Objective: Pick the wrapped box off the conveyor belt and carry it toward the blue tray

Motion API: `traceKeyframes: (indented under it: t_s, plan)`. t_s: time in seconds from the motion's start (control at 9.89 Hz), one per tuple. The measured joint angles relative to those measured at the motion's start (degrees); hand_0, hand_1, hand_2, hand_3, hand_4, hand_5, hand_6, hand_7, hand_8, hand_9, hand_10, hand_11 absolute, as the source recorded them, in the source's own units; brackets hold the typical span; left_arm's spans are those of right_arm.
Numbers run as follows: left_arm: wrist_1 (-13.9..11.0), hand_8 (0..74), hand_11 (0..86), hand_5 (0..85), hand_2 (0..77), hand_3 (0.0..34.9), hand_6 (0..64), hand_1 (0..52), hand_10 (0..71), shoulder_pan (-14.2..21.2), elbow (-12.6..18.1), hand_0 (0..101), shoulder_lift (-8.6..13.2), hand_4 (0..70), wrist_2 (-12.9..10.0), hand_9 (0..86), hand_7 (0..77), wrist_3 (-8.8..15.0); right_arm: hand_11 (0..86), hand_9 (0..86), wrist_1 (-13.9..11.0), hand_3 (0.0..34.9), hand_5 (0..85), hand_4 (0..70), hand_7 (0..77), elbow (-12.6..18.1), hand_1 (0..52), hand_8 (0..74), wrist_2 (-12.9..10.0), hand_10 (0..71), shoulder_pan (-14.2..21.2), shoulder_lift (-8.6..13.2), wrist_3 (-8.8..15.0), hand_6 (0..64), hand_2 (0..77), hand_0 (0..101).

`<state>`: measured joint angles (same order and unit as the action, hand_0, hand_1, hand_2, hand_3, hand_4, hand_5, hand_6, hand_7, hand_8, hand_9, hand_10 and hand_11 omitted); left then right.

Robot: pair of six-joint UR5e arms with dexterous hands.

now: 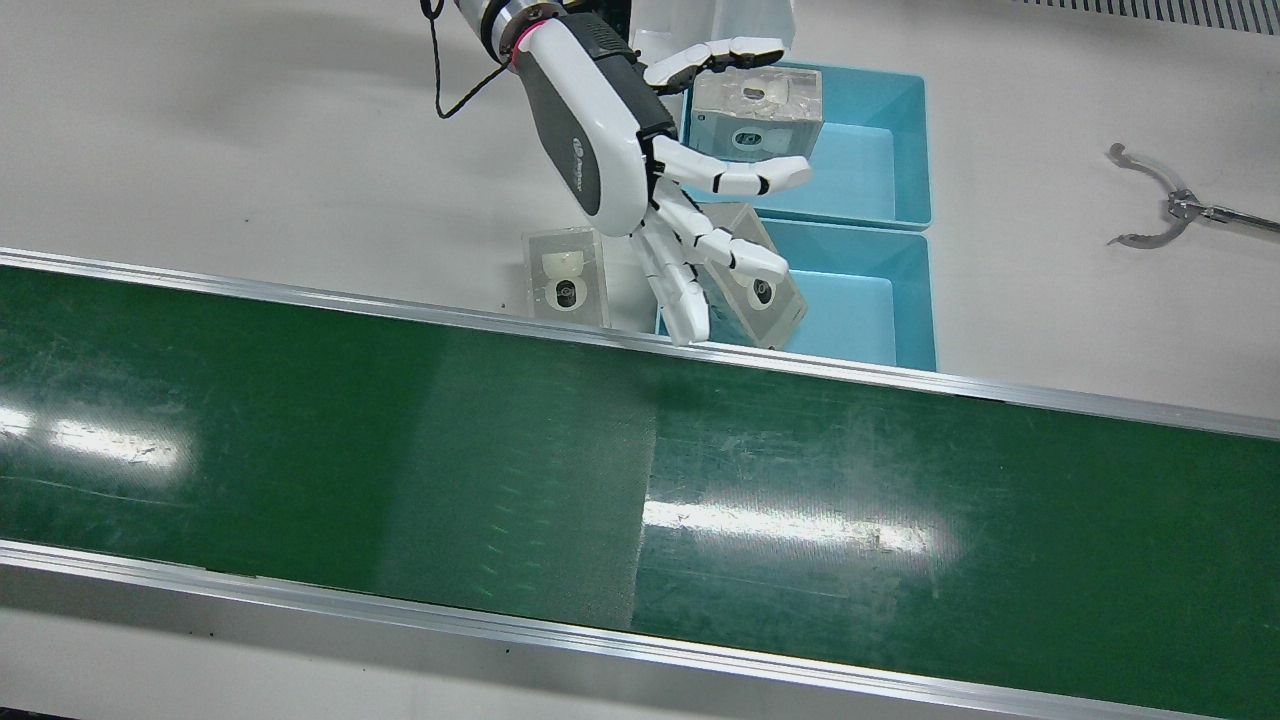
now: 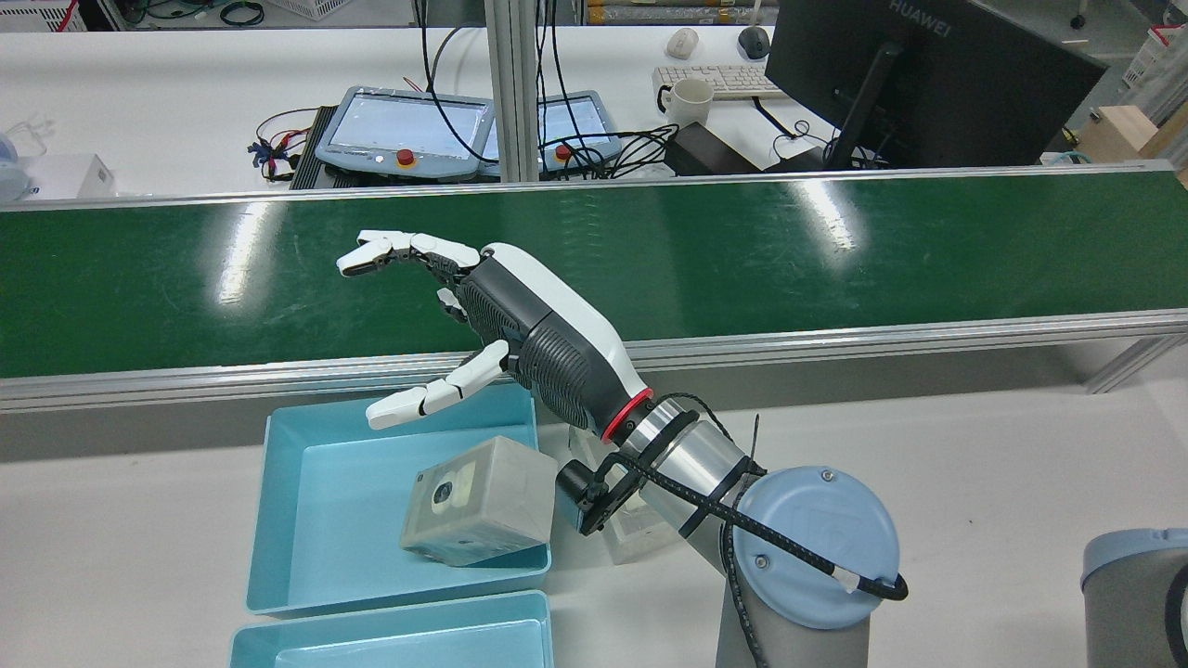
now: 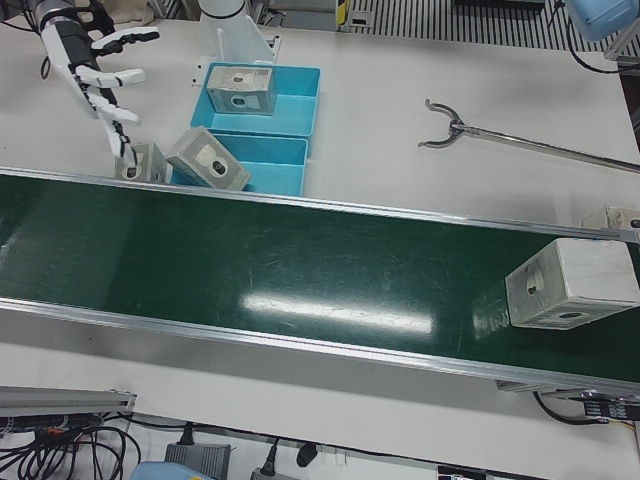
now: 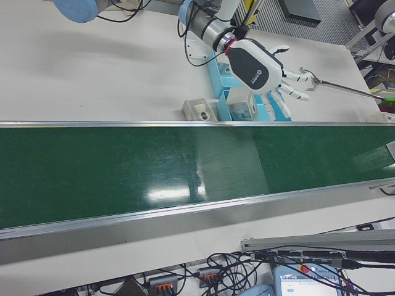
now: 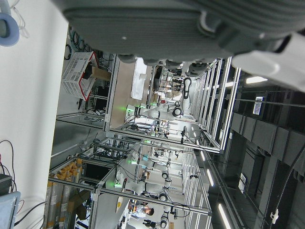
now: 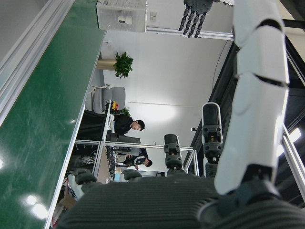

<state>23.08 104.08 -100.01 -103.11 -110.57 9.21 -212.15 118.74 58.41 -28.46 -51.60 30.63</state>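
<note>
Conveyor belt point(image 1: 400, 450) bare beneath right hand point(image 1: 640, 170); fingers point(image 1: 745, 178) spread wide, empty. Wrapped box point(image 3: 572, 285) on the belt, well apart.

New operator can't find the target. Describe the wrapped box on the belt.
Follow the green conveyor belt away from the blue trays, toward the robot's left. The wrapped box sits alone on the belt itself; the similar boxes near the trays are all off the belt.
</note>
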Motion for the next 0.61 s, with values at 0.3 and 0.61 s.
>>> traceKeyframes:
  t_s: [0.3, 0.61]
  plan:
    - [0.0, 0.0, 0.0, 0.5, 1.1, 0.0, 0.0, 0.0, 0.5, 0.0, 0.0, 0, 0.0, 0.0, 0.0, 0.5, 0.5, 0.0, 2.7, 1.6, -0.14, 30.0, 26.7, 19.6, 16.9, 0.73, 11.5, 0.0, 3.57, 1.6, -7.13, -4.23, -3.28, 0.0, 16.9, 45]
    - [0.0, 0.5, 0.0, 0.5, 1.1, 0.0, 0.0, 0.0, 0.0, 0.0, 0.0, 0, 0.0, 0.0, 0.0, 0.0, 0.5, 0.0, 2.7, 1.6, -0.36, 30.0, 21.3, 17.5, 13.6, 2.17, 10.9, 0.0, 6.79, 1.1, -16.78, -11.14, -7.33, 0.0, 16.9, 45]
